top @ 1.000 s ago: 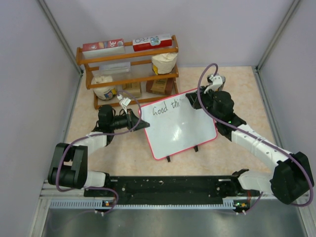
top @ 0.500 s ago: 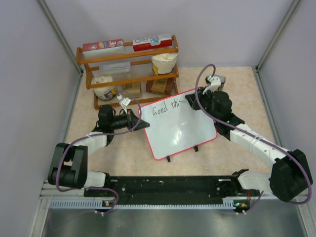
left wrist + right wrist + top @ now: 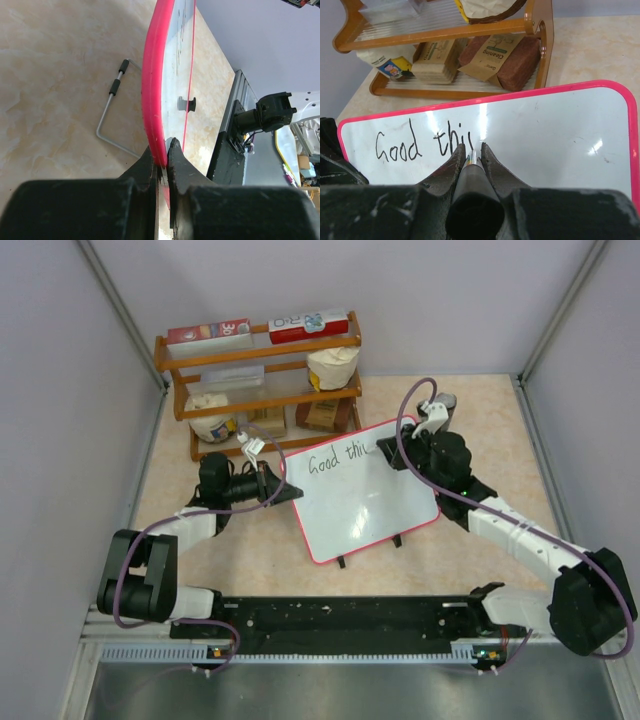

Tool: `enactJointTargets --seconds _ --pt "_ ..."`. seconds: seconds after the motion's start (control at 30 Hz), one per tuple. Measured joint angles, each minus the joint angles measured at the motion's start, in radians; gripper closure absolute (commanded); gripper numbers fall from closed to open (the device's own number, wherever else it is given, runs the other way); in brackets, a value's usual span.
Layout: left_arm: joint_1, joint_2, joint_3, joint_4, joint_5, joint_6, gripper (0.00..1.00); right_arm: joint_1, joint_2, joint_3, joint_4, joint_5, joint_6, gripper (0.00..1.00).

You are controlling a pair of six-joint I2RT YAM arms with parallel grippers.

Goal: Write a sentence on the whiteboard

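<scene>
The whiteboard stands tilted on the table, pink-framed and glossy. My left gripper is shut on the board's left edge; in the left wrist view the jaws pinch the pink frame. My right gripper is shut on a dark marker whose tip meets the whiteboard near its top edge. The sentence reads "Good thi" in black cursive, and the marker tip sits just right of the last stroke. The same sentence shows in the top view.
A wooden rack with boxes, bags and sponges stands just behind the board. A bent metal wire stand lies on the table behind the board. Two black clip feet hold the board's lower edge. A black rail runs along the near edge.
My right gripper has shifted slightly down with the marker, adding a short stroke after "thi". The left arm and the board have not moved.
</scene>
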Motion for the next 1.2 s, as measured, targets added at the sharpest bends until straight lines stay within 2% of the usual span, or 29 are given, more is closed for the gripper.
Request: enactJointTargets --seconds 1.2 --pt "0.0 0.0 0.0 0.0 0.001 0.0 1.0 0.0 0.044 0.064 0.007 0.022 0.003 1.0"
